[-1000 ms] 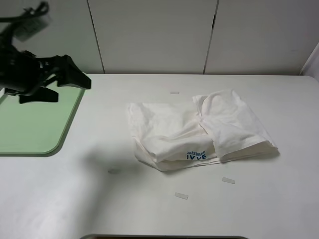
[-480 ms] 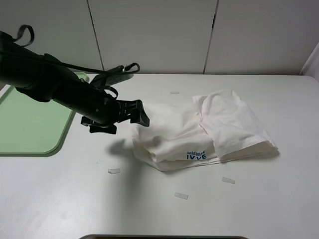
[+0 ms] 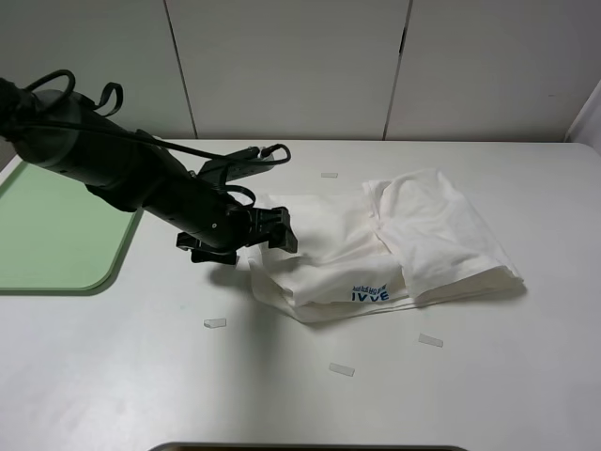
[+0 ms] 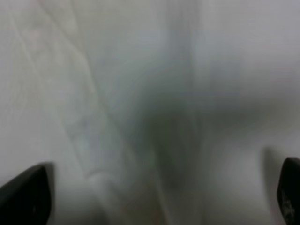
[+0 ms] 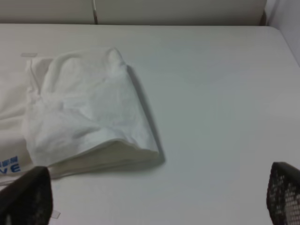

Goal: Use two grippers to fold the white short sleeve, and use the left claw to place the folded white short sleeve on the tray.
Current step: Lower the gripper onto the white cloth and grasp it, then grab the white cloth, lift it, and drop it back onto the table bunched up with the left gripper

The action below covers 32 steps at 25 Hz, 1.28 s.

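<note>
Front of table: three small paper scraps [image 3: 215,322] lie loose and apart from the garment. None lies in the approach path.

Middle of table: the white short sleeve [image 3: 376,240] lies as a partly folded bundle. Its long axis runs left to right in the high view, with the blue logo [image 3: 370,295] at its front edge. The left gripper [image 3: 275,232] sits over the bundle's left end, and the garment extends rightward from the jaws. Its wrist view shows blurred white cloth close beneath, with the fingertips [image 4: 23,194] spread wide and nothing clamped. The right gripper [image 5: 152,197] is outside the high view. Its wrist view shows it likewise released, standing off from the bundle's right end, so the left arm is judged the nearer.

Left side: the tray [image 3: 47,244] lies well apart from the garment, and the left arm passes over its right edge.

Rear: a fourth scrap [image 3: 329,175] lies just beyond the far hem
</note>
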### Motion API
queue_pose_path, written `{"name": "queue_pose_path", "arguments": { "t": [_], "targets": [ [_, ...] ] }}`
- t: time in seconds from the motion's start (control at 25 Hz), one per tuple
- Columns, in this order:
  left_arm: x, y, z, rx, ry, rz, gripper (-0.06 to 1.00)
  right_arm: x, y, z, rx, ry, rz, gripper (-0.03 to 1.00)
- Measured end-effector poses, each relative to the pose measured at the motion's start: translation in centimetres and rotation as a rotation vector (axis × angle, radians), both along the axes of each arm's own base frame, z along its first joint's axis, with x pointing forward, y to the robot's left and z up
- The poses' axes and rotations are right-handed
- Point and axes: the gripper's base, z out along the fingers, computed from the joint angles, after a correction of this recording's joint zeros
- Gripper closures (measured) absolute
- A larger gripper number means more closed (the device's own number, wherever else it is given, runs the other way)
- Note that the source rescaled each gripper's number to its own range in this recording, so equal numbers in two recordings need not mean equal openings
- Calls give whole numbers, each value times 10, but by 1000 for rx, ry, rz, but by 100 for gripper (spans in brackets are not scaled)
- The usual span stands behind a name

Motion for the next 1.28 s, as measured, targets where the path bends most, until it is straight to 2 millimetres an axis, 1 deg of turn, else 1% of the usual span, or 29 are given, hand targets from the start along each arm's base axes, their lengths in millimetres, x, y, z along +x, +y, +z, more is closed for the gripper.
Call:
{"name": "queue_pose_path", "arguments": {
  "t": [0.16, 0.36, 0.4, 0.44, 0.56, 0.68, 0.72, 0.8, 0.84, 0.88, 0.92, 0.96, 1.0, 1.08, 1.24, 1.28],
  "targets": [
    [1, -8, -3, 4, -8, 0, -2, 0, 0, 0, 0, 0, 0, -3],
    [4, -35, -9, 20, -59, -37, 0, 0, 0, 0, 0, 0, 0, -3],
    [3, -38, -10, 22, -64, -43, 3, 0, 0, 0, 0, 0, 0, -3],
    [3, -38, -10, 22, -64, -43, 3, 0, 0, 0, 0, 0, 0, -3],
    [3, -40, -12, 34, -78, -41, 20, 0, 0, 0, 0, 0, 0, -3],
    [5, -39, -15, 46, -86, -27, 40, 0, 0, 0, 0, 0, 0, -3],
    [5, -39, -16, 48, -84, -25, 44, 0, 0, 0, 0, 0, 0, -3],
    [6, -38, -17, 53, -89, -17, 56, 0, 0, 0, 0, 0, 0, -3],
    [5, -38, -17, 54, -87, -16, 64, 0, 0, 0, 0, 0, 0, -3],
    [6, -37, -18, 61, -93, -9, 71, 0, 0, 0, 0, 0, 0, -3],
    [6, -36, -18, 64, -95, -7, 82, 0, 0, 0, 0, 0, 0, -3],
    [6, -36, -18, 65, -95, -6, 88, 0, 0, 0, 0, 0, 0, -3],
    [6, -36, -18, 65, -95, -6, 91, 0, 0, 0, 0, 0, 0, -3],
    [6, -36, -18, 64, -96, -5, 91, 0, 0, 0, 0, 0, 0, -3],
    [0, -38, -6, 45, -101, -75, 92, 0, 0, 0, 0, 0, 0, -3],
    [0, -38, 0, 40, -117, -97, 92, 0, 0, 0, 0, 0, 0, -3]
  ]
}}
